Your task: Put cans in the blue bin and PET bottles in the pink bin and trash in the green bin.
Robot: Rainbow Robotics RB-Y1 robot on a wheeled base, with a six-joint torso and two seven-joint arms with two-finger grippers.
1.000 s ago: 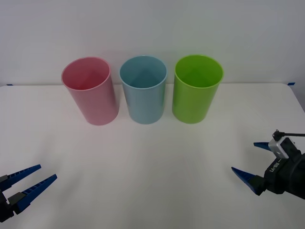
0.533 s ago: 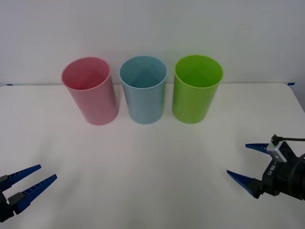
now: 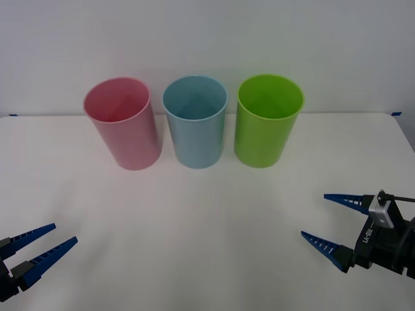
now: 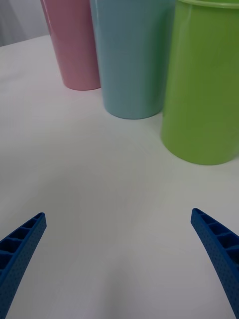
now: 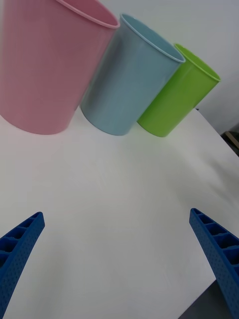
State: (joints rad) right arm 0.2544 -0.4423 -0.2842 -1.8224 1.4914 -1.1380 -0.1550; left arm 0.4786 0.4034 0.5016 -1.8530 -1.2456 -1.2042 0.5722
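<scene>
The white surface [image 3: 194, 227] lay bare from its near edge up to the bins, which stood upright in a row toward 12 o'clock by the back edge: the pink bin [image 3: 123, 123] at 11, the blue bin [image 3: 195, 121] beside it in the middle, the green bin [image 3: 267, 120] at 1, with narrow gaps between them. The right end effector [image 3: 329, 220] hovered low at 4 o'clock near the surface's right edge, fingers spread wide and pointing left. The left end effector [image 3: 58, 236] sat at 8 o'clock by the near-left corner, fingers open and angled toward 2.
</scene>
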